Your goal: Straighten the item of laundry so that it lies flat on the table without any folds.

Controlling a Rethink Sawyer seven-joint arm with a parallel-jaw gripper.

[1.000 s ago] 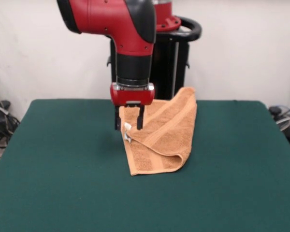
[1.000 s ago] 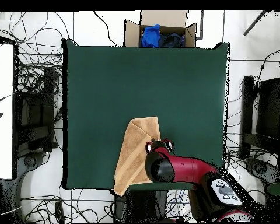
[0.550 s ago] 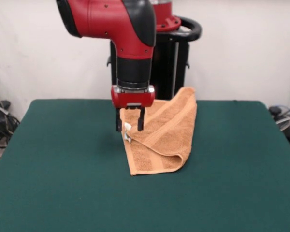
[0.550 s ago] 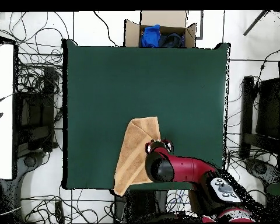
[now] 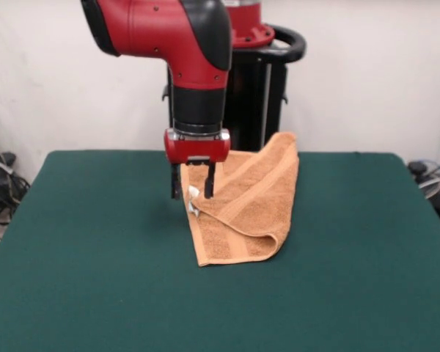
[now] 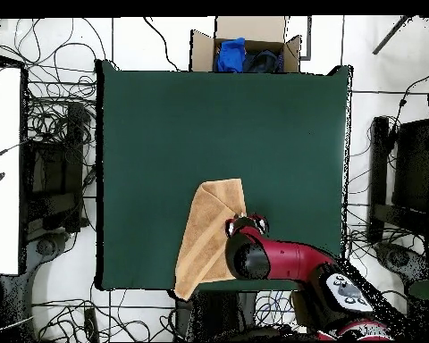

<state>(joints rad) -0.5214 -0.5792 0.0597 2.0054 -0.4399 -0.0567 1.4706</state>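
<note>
Room's evenly lit, soft light from above, no hard glare anywhere. Front view's bright: the wall behind is pale and flat, w/ only a faint shade on the table (image 5: pixel 95 279) just left of the gripper (image 5: pixel 191 192). The towel (image 5: pixel 246 205) shows soft shading along its folds and a thin dark line under its near edge. Focus is slightly soft overall; terry texture still reads. Overhead view is dimmer, the green top (image 6: pixel 222 143) darker and even, cables on the floor contrasty, no obvious bending at the edges.
</note>
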